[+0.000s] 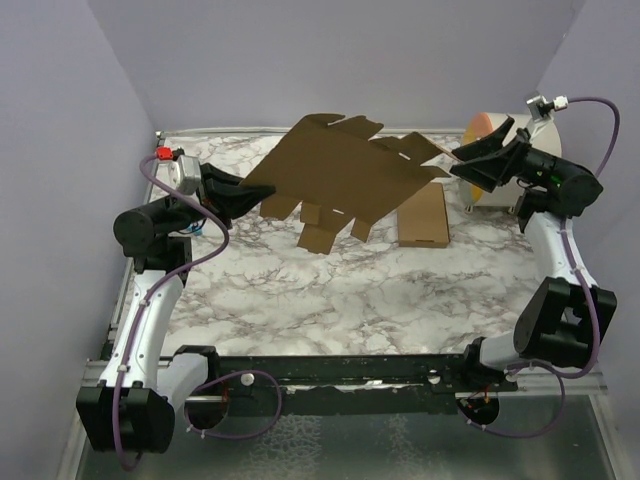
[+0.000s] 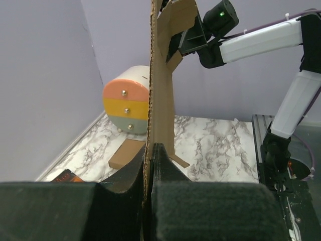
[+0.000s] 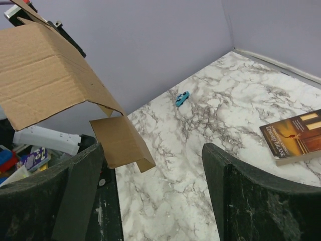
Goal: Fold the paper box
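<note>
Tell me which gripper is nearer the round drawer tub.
Right. The right gripper hangs open beside the tub, at the sheet's right edge; the left gripper is across the table, shut on the sheet's left edge.

Marbled surface (image 1: 330, 290) carries a slim carton (image 1: 424, 215) near the right fingers (image 3: 251, 201); beyond them, a book (image 3: 296, 135) and blue trinket (image 3: 182, 98).

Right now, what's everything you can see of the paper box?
Plain brown corrugated cardboard paper box, an unfolded die-cut sheet with flaps, tabs and slits. It is held up over the table, the left gripper shut on its left edge. The open right gripper sits at its right edge; contact there is unclear.
</note>
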Tool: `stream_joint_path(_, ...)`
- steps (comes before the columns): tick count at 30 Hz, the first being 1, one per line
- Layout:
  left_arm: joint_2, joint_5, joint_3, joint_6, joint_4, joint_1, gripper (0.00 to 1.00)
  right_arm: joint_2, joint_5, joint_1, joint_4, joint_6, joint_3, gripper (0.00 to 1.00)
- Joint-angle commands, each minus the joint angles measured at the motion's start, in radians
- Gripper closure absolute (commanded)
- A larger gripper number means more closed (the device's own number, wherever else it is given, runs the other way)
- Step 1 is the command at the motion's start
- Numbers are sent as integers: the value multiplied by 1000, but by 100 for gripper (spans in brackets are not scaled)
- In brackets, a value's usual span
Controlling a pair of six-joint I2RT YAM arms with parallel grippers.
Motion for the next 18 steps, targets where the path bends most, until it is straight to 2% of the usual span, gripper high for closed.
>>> stream_joint_path(1, 0, -10, 39, 9, 14, 5, 100, 10, 1, -4, -79, -72, 63, 21)
stream_joint_path(7, 8, 10, 43, -32, 64, 5, 100, 33, -19, 26, -35, -35, 87, 24)
stream_joint_path(13, 18, 19, 50, -67, 110, 5, 100, 21, -33, 79, -103, -108, 95, 32)
stream_joint_path(18, 22, 13, 55, -61, 105, 5, 100, -11, -54, 95, -104, -121, 68, 32)
